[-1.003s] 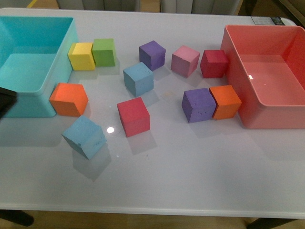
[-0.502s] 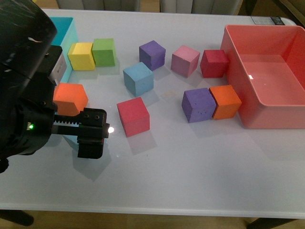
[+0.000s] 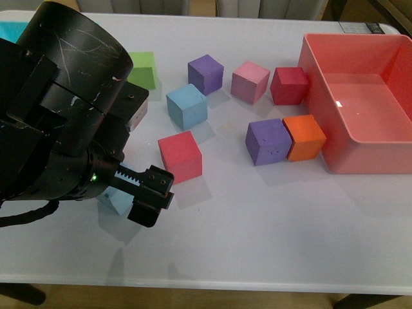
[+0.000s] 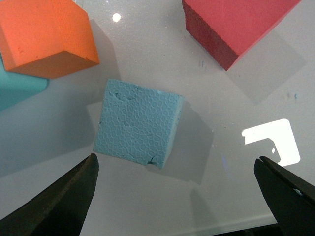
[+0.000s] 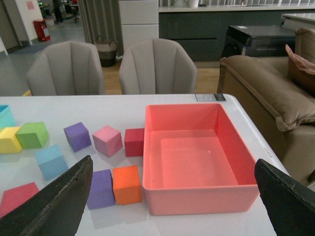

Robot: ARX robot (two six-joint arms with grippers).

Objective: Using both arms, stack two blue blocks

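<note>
Front view, left to right: a sliver of the turquoise bin (image 3: 13, 29) shows at the far left edge, behind the left arm (image 3: 64, 116), whose black body covers the left third of the white table (image 3: 257, 238). Beneath its toothed finger only a corner of the near blue block (image 3: 113, 202) is visible, resting on the table. A green cube (image 3: 143, 68) lies beyond the arm. A red cube (image 3: 180, 156) sits just beside the finger, and the second blue block (image 3: 187, 106) stands behind that cube, apart from it and well apart from the near blue block. Further right come a purple cube (image 3: 206, 73), a pink cube (image 3: 250, 82) and a dark red cube (image 3: 289, 85). Nearer the camera, another purple cube (image 3: 268, 141) touches an orange cube (image 3: 305, 137), which touches the salmon bin (image 3: 360, 165).

Left wrist view: the left gripper (image 4: 175, 160) is spread wide above the table, its fingers (image 4: 64, 201) clear of the near blue block, which lies between them, closer to one, untouched and flat on the surface.

Right wrist view: the right gripper (image 5: 173, 162) is likewise spread wide and holds nothing, raised above the table near the salmon bin.
</note>
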